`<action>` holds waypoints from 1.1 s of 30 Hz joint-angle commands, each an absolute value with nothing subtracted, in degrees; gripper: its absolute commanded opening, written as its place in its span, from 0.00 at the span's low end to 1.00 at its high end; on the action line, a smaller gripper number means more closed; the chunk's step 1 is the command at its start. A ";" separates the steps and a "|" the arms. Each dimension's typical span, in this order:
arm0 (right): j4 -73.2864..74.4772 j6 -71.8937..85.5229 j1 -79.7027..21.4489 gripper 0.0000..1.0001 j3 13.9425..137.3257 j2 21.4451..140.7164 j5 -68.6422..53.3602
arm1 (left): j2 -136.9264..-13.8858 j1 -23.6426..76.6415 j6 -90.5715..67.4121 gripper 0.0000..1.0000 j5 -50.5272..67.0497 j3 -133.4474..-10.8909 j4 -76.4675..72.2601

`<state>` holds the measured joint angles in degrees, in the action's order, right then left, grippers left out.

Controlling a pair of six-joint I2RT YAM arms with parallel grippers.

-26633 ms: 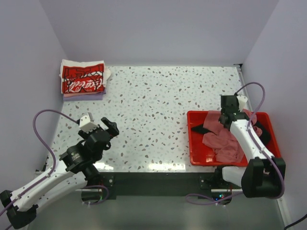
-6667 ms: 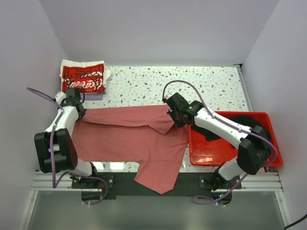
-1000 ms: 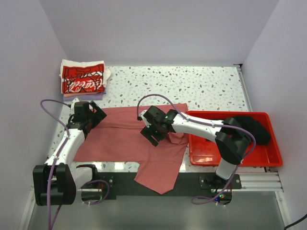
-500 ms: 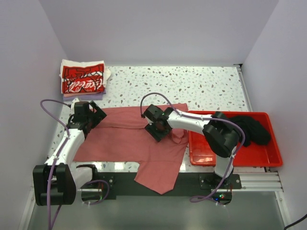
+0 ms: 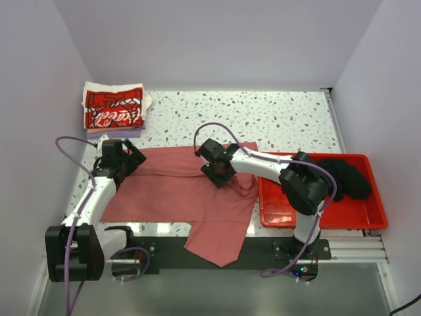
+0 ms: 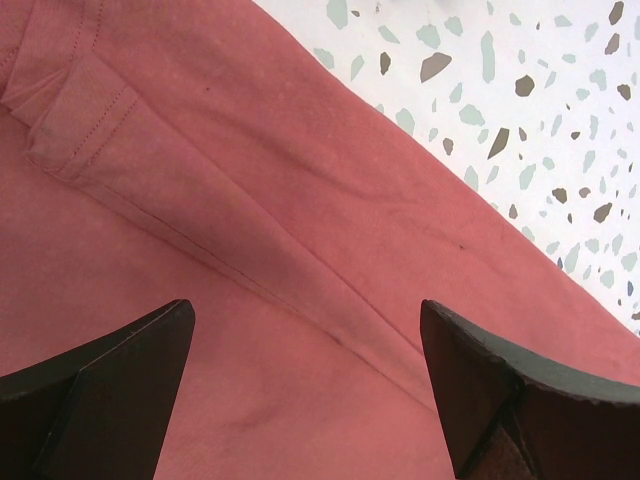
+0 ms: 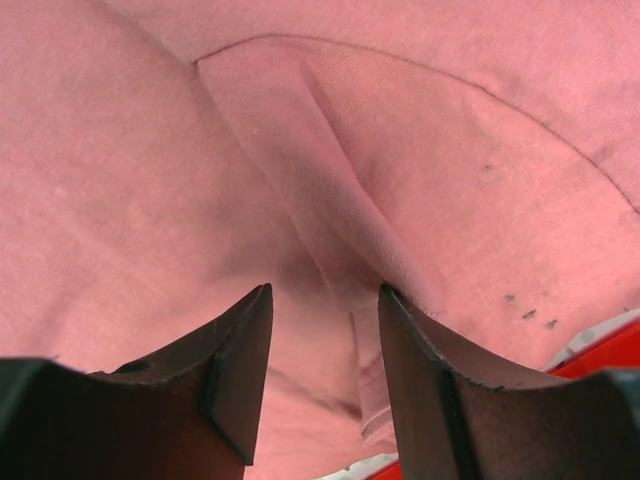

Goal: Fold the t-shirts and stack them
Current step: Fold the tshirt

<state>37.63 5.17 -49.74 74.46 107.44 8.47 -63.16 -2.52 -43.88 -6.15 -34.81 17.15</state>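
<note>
Right gripper (image 5: 216, 173) is edging farther back than half a second ago, fingers narrowly apart astride a crease. Dusty-red t-shirt (image 5: 164, 191) is lying flat on the speckled table (image 5: 263, 118), long axis left-right, one flap draping over the near edge. I am seeing the left gripper (image 5: 123, 160) gaping wide over its left end.

The only print that can be read is the white Coca-Cola script on a red band across the folded white shirt (image 5: 113, 108) at the far left corner of the surface (image 5: 263, 118). The red block above that script is too small to read.
</note>
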 commanded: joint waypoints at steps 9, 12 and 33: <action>37.97 3.96 -48.34 0.44 75.94 108.72 11.16 | -63.55 -2.20 -42.98 1.00 -5.98 -35.33 14.59; 37.97 4.13 -48.16 0.35 75.76 108.54 10.99 | -63.28 -2.20 -43.07 1.00 -6.06 -35.25 14.68; 45.43 5.71 -49.39 0.01 77.16 103.10 0.09 | -63.46 -2.20 -43.24 1.00 -5.80 -35.51 14.94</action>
<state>41.95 5.15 -48.69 74.70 106.52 3.68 -63.64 -2.52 -43.88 -6.15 -34.81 16.97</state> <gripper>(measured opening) 0.012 0.997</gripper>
